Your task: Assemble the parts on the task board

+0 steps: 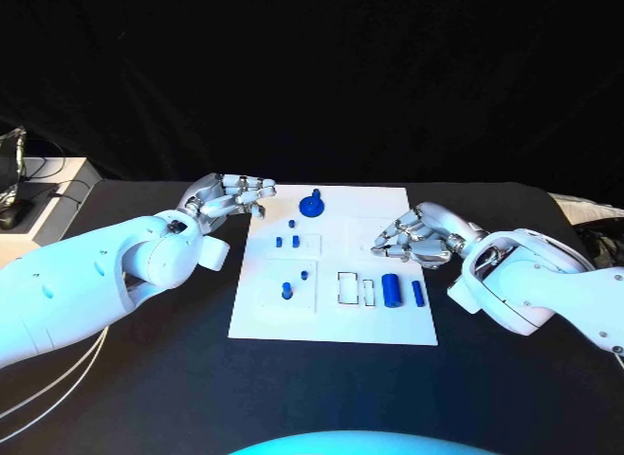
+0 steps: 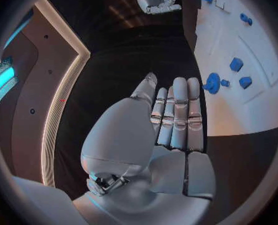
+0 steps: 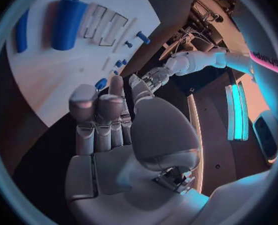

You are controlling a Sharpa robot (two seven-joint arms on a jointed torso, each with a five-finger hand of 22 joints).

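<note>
while parts (image 1: 393, 290) sit on the board (image 1: 334, 327), hovering at its edges: left hand (image 1: 228, 200) partly open and right hand (image 1: 416, 237) closed, both holding nothing.

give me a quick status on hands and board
Left hand partly open and right hand closed, both holding nothing. Blue parts lie untouched on the task board. Nothing in the way.

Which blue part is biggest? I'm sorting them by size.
The thick blue cylinder lying near the task board's front right, beside the thinner blue rod; it is clearly bulkier than the others.
</note>
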